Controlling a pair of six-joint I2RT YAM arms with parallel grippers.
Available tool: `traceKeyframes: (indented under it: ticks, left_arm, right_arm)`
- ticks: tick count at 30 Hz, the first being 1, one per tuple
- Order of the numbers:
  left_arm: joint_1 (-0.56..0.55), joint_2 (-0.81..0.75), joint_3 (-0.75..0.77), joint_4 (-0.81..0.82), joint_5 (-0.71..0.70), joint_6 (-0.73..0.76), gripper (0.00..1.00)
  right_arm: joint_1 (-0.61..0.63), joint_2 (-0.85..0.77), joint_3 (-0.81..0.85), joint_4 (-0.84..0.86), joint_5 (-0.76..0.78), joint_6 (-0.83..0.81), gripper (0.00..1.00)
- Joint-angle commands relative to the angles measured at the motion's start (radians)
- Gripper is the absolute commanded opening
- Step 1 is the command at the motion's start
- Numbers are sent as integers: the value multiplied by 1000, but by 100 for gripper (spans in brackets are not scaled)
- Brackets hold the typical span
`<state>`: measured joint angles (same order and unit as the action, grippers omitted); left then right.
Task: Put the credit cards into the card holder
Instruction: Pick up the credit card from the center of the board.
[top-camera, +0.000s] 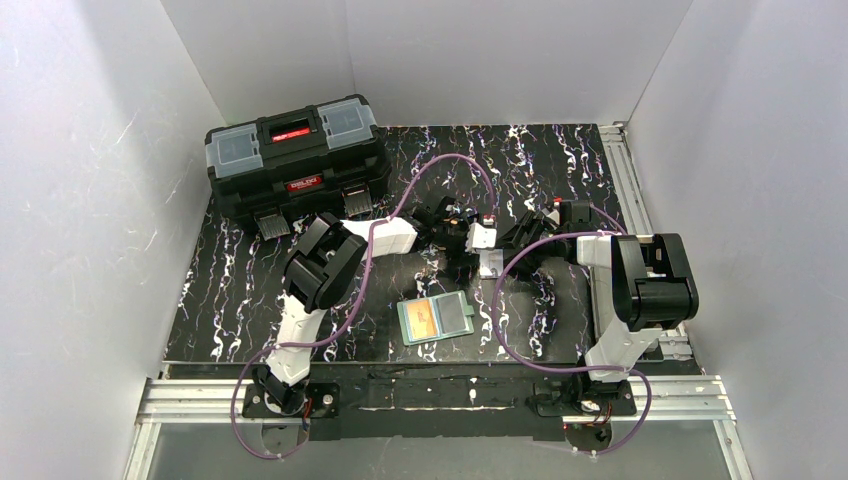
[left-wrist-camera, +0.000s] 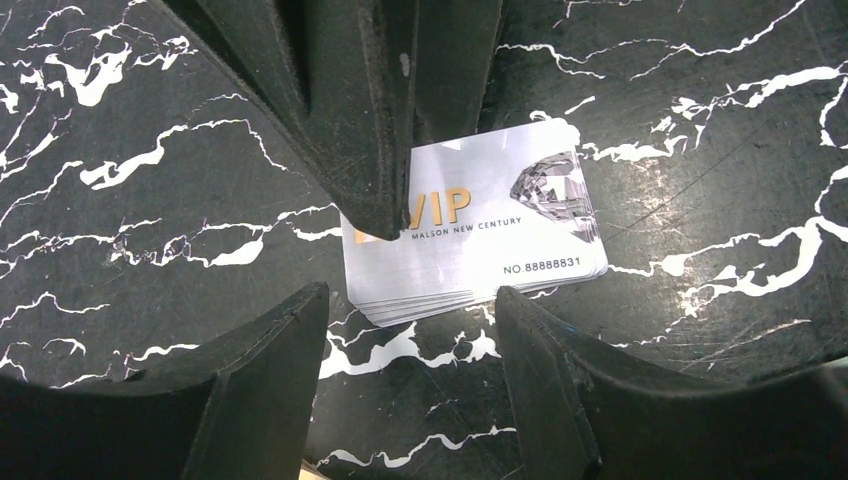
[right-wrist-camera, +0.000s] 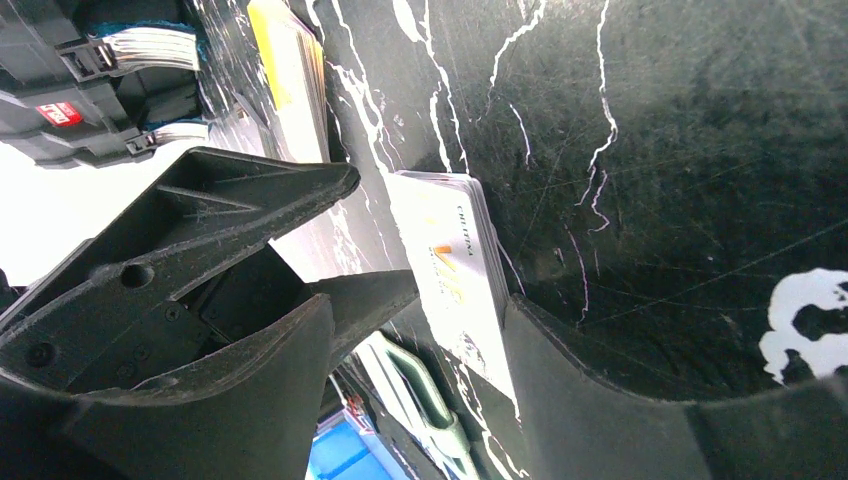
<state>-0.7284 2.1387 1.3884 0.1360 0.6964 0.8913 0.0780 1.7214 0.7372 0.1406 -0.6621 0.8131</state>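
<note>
A stack of white cards (top-camera: 490, 263) lies flat on the black marbled table, just beyond the open card holder (top-camera: 452, 318). The top one reads "VIP" in the left wrist view (left-wrist-camera: 480, 235). An orange card (top-camera: 424, 319) shows on the holder's left half. My left gripper (left-wrist-camera: 410, 310) is open and empty, its fingertips just short of the stack's near edge. My right gripper (right-wrist-camera: 420, 330) is open. One of its fingers (left-wrist-camera: 385, 190) rests on the stack's left part, and the stack (right-wrist-camera: 455, 265) runs along its right finger. The green holder's edge (right-wrist-camera: 420, 390) shows between the right fingers.
A big black toolbox (top-camera: 295, 165) stands at the back left. A flat pale thing with a yellow-orange end (right-wrist-camera: 285, 75) lies beyond the left gripper's finger (right-wrist-camera: 200, 230). Purple cables loop over the table (top-camera: 250, 290). White walls close in on three sides.
</note>
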Motion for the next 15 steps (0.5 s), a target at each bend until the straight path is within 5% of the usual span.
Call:
traceKeyframes:
  ticks: [1, 15]
  left_arm:
    - [10, -60, 30, 29, 34, -30, 61]
    - [18, -51, 38, 25, 55, -26, 61]
  right_arm:
    - [0, 55, -32, -58, 116, -43, 71]
    - [0, 63, -32, -62, 118, -47, 72]
